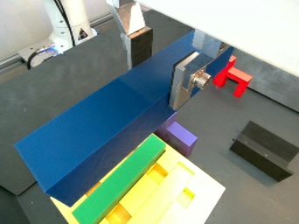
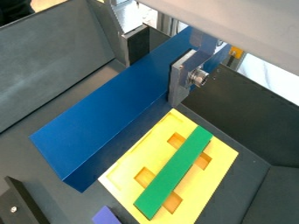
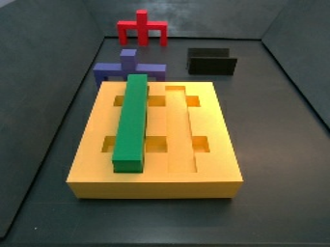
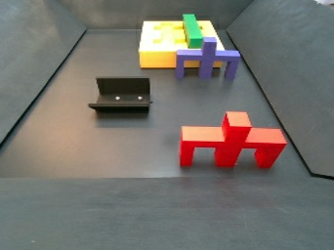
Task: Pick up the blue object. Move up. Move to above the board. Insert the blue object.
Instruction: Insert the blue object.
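Blue object (image 1: 100, 127) looks stiff and smooth to me, pinched near one end by my tool (image 1: 163, 66) above the board (image 2: 222, 166), so it may pivot.

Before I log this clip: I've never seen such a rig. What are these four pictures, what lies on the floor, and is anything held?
This is a single robot arm with a two-finger hand. Two cameras ride on its wrist; both wrist views look down past the silver fingers, which clamp the blue object, a long dark blue bar. It hangs in the air over the board, the yellow grooved slab.

The other two cameras stand beside the work floor. Neither side view shows the arm or the hand, only what lies below: the board with a green bar lying in one groove, a purple stepped block against the board's end, a red piece, and the fixture, a dark bracket that belongs to the rig.
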Available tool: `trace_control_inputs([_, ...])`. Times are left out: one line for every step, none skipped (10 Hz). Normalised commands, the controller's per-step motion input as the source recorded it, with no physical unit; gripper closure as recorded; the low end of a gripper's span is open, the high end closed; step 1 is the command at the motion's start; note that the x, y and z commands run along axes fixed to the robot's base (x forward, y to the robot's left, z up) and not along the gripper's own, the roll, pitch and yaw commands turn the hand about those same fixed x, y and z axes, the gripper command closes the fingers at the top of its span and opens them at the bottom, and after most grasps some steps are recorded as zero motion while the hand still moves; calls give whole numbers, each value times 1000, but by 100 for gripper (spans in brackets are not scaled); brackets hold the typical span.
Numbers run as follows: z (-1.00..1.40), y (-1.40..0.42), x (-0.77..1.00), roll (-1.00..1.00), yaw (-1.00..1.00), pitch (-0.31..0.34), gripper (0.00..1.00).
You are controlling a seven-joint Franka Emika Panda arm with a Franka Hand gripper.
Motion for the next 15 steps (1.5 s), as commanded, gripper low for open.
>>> trace_control_inputs([-677,-543,0,320,0,-151,100])
trace_control_inputs([-740,-569,43,287,0,-131,100])
trace_control_inputs([-863,-529,274,231,0,-51,100])
trace_control_inputs([-1000,-106,466,0,20,-16,100])
trace_control_inputs([-1000,0,531,-69,103,-44,100])
trace_control_inputs([-946,0,577,-117,174,-37,100])
trace_control_inputs([-903,0,529,-136,166,-36,100])
trace_control_inputs([-1000,0,443,-36,109,-81,100])
trace_control_inputs([-966,-51,443,50,123,-123,100])
trace_control_inputs([-877,0,431,106,117,-116,100])
trace_control_inputs([-791,0,357,191,140,-76,100])
trace_control_inputs([-677,74,229,279,137,-27,100])
trace_control_inputs([-674,23,191,317,49,0,100])
trace_control_inputs([-797,0,103,289,0,0,100])
trace_control_inputs([-966,0,-31,210,0,-10,100])
